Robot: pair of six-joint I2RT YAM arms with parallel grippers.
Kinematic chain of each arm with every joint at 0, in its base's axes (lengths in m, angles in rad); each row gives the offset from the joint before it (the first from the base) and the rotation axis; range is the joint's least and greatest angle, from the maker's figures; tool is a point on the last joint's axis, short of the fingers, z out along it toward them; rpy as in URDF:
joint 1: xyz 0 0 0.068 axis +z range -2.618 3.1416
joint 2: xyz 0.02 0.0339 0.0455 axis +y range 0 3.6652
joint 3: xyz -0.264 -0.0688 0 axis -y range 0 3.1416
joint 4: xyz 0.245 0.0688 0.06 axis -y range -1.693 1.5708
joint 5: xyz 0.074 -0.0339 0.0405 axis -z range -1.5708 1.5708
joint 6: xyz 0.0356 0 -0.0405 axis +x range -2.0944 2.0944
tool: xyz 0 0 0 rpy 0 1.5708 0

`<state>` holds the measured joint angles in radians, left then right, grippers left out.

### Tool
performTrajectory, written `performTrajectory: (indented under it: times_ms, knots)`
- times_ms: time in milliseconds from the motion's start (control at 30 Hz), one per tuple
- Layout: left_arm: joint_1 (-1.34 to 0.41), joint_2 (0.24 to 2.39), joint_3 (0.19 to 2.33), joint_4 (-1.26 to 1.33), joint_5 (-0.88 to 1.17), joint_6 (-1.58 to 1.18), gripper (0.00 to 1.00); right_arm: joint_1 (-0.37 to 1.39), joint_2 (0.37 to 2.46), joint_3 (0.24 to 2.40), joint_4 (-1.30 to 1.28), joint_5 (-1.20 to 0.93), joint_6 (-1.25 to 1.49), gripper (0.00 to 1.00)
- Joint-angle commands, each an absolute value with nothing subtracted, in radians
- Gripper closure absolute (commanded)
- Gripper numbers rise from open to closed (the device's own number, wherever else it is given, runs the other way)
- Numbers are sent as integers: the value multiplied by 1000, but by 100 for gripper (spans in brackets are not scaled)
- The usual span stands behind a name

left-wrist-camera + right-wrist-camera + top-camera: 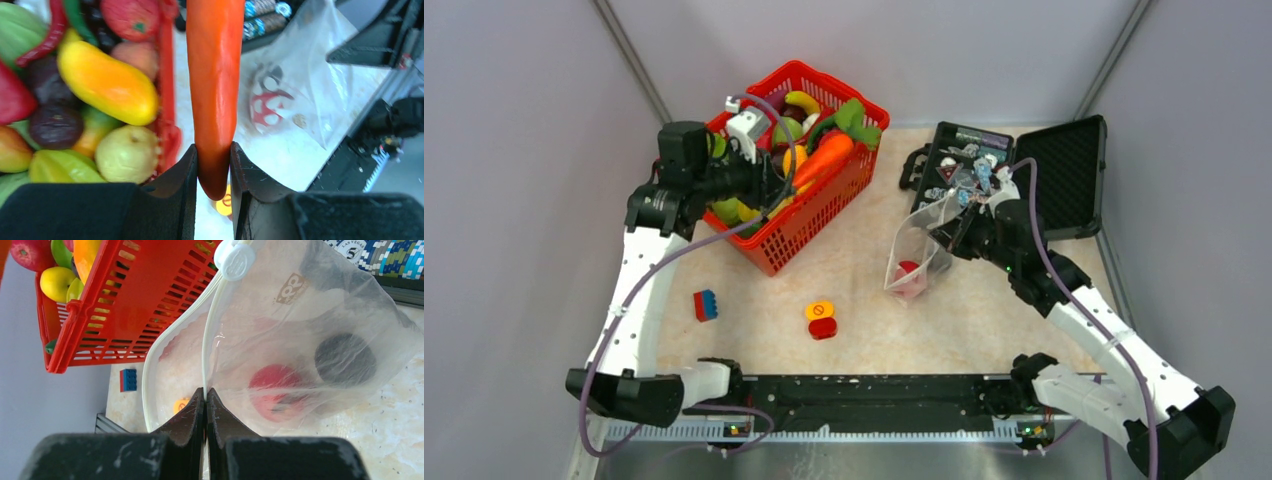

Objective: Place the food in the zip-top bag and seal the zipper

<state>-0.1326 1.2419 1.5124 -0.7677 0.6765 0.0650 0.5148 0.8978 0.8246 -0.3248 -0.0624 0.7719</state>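
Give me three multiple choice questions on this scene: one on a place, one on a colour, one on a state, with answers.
1. The blue-and-red brick lies: A) on the table B) in the zip-top bag C) in the left gripper.
2. The food in the left gripper is: A) purple B) orange C) green.
3. The bag's mouth is: A) zipped shut B) lying flat C) held open by the right gripper.
Answers: 1 A, it sits on bare tabletop near the red basket. 2 B, it clamps an orange carrot. 3 C, that shut gripper pinches the zipper edge, mouth gaping.
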Motion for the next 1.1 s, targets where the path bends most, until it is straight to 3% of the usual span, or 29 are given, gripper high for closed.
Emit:
performTrajectory:
  times_ms: [0,667,1067]
  knots:
    - [-221,1184,1481,-869,673,134,100,511,908,836,-277,-76,781,100]
    - [-449,1100,1481,-1079,719,193,100,511,919,833,-268,-73,787,100]
    - [-596,1186,1505,-1139,530,170,100,512,926,844,-268,-86,784,100]
